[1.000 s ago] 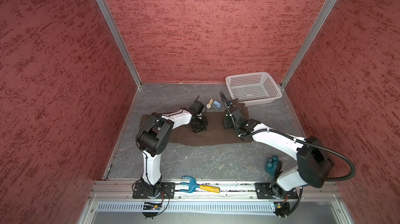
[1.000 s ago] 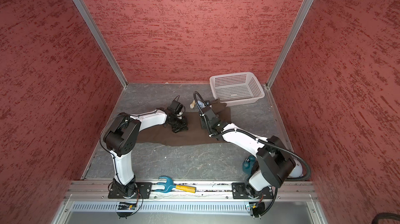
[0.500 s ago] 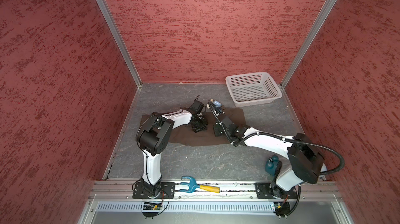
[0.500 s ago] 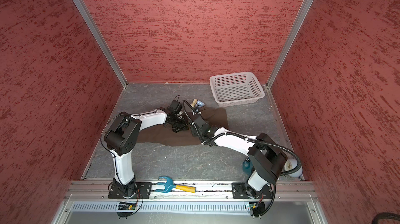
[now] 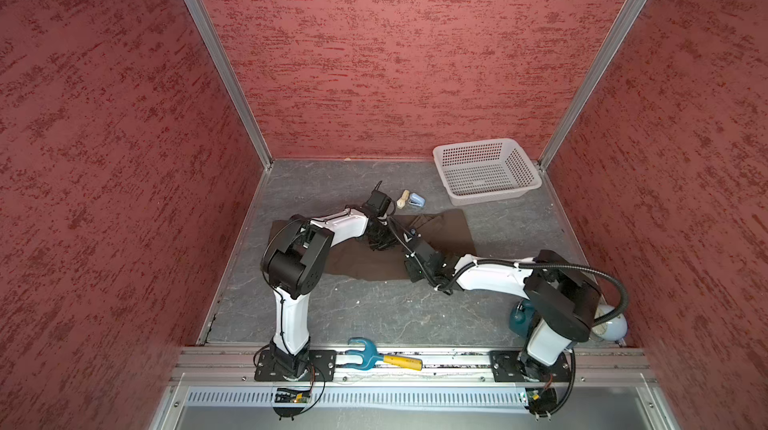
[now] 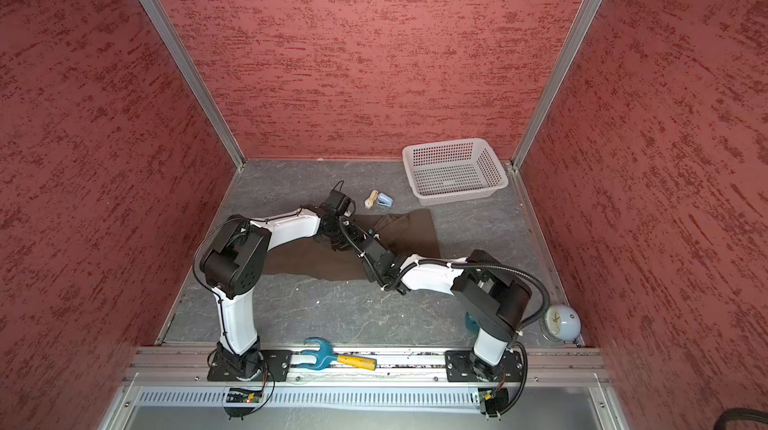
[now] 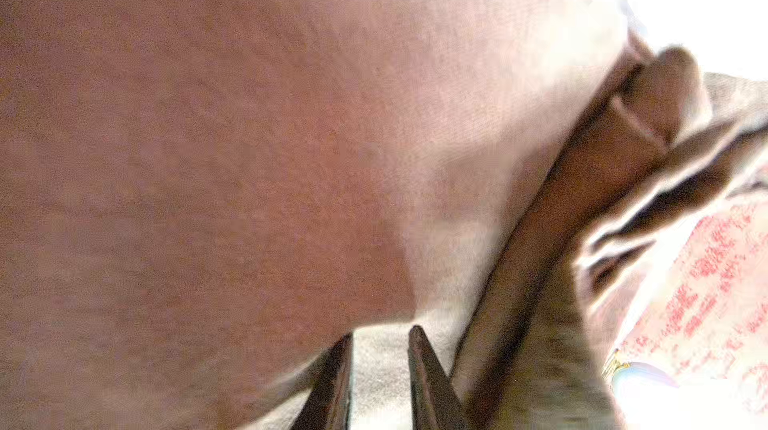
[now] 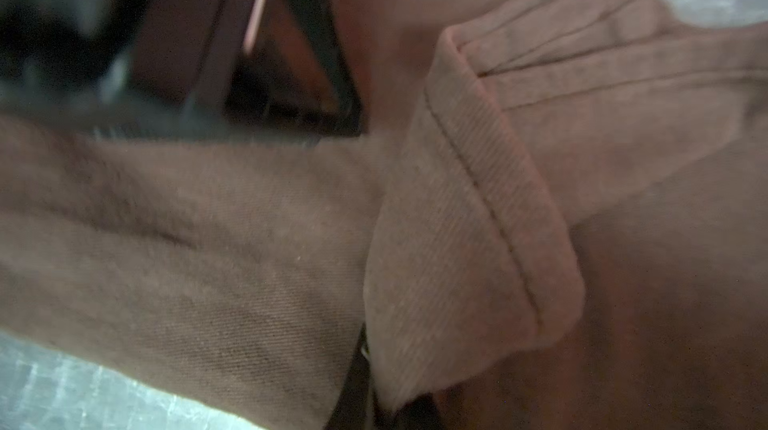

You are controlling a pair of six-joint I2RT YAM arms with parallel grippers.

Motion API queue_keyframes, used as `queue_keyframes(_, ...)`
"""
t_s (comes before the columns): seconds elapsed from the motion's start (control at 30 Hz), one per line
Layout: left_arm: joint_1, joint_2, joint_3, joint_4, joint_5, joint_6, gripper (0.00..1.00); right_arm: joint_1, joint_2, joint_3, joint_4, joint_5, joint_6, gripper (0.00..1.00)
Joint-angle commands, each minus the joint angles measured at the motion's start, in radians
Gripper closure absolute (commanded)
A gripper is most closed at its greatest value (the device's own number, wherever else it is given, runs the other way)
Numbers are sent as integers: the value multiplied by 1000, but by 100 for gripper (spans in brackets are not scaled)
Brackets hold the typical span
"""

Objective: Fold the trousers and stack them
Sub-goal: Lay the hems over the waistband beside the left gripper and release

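The dark olive-brown trousers [image 5: 353, 259] [image 6: 311, 259] lie along the grey floor in both top views, their right part [image 5: 451, 226] folded over itself. Both grippers meet over the middle of the cloth. My left gripper [image 5: 379, 239] [image 7: 380, 334] rests low on the trousers, its fingers slightly apart with pale cloth showing in the gap, so it is open. My right gripper [image 5: 401, 237] [image 8: 376, 382] is shut on a stitched hem [image 8: 469, 241] of the trousers, which drapes over its jaws and hides most of them. The left gripper's dark body fills a corner of the right wrist view.
A white basket [image 5: 486, 170] stands at the back right. A small blue and beige object [image 5: 411, 201] lies just behind the trousers. A blue and yellow tool [image 5: 382, 357] rests on the front rail. A teal object [image 5: 519, 318] and a pale blue clock [image 6: 561, 322] sit by the right arm's base.
My right gripper has carried the trousers' end leftward across the cloth until it reached the left gripper. The left gripper stayed in place and its jaws parted from shut.
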Motion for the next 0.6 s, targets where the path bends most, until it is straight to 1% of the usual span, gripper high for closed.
queue_keyframes(0.0,17,48,15,-57,-84,11,74,43,20,-10,-5,37,-59,100)
queue_keyframes(0.03,19,54,23,-57,-84,14,74,51,32,-9,-3,45,-65,98)
queue_keyframes(0.07,19,58,29,-55,-83,17,74,56,43,-11,-3,44,-66,94)
queue_keyframes(0.1,20,61,36,-56,-79,21,73,57,49,-12,-1,35,-62,87)
queue_keyframes(0.17,22,58,53,-63,-79,31,69,57,40,-13,8,18,-52,62)
queue_keyframes(0.2,21,54,63,-69,-81,38,66,57,28,-11,10,7,-55,57)
queue_keyframes(0.27,23,40,84,-89,-88,54,58,57,-16,1,13,-11,-78,50)
queue_keyframes(0.33,22,22,108,-114,-98,66,56,57,-78,26,7,-18,-109,42)
queue_keyframes(0.4,19,5,132,-133,-104,76,54,57,-142,39,2,-13,-133,37)
queue_keyframes(0.5,1,-27,164,-162,-127,91,50,47,-267,-10,53,64,-153,34)
queue_keyframes(0.57,-21,-41,195,-187,-154,111,47,14,-380,-62,96,96,-144,34)
